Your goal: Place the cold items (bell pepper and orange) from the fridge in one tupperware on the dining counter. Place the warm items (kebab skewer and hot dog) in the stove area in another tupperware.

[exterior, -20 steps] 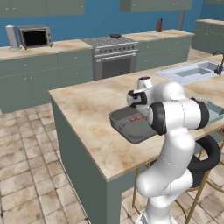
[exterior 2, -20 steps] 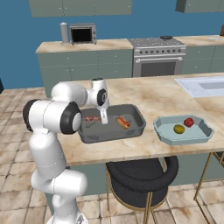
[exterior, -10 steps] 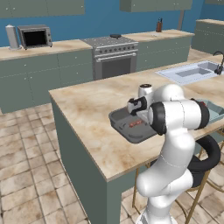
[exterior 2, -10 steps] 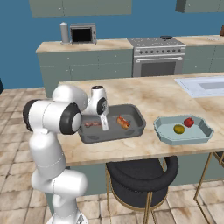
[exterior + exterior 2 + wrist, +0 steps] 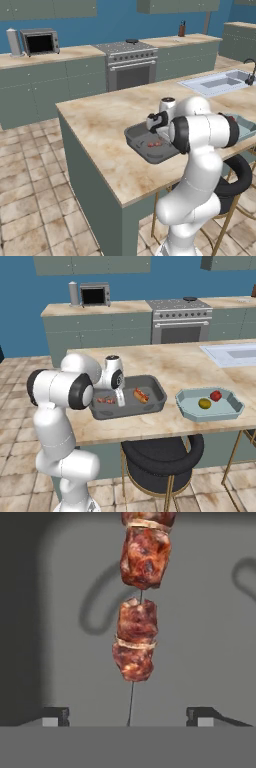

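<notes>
While the arm is bent low over the dark tupperware (image 5: pixel 155 398), the gripper (image 5: pixel 129 714) is held open above the kebab skewer (image 5: pixel 137 607), seemingly lying near the tupperware's left edge.

left base view: from behind the arm on its left, facing forward and down over the table (image 5: pixel 100 135) toward the stove (image 5: pixel 131 64) wall.
right base view: from behind on the right, same table and grey tray (image 5: pixel 155 401), from the other side.
hand view: very close, looking straight down into the tray floor at the skewer (image 5: pixel 137 612).
</notes>
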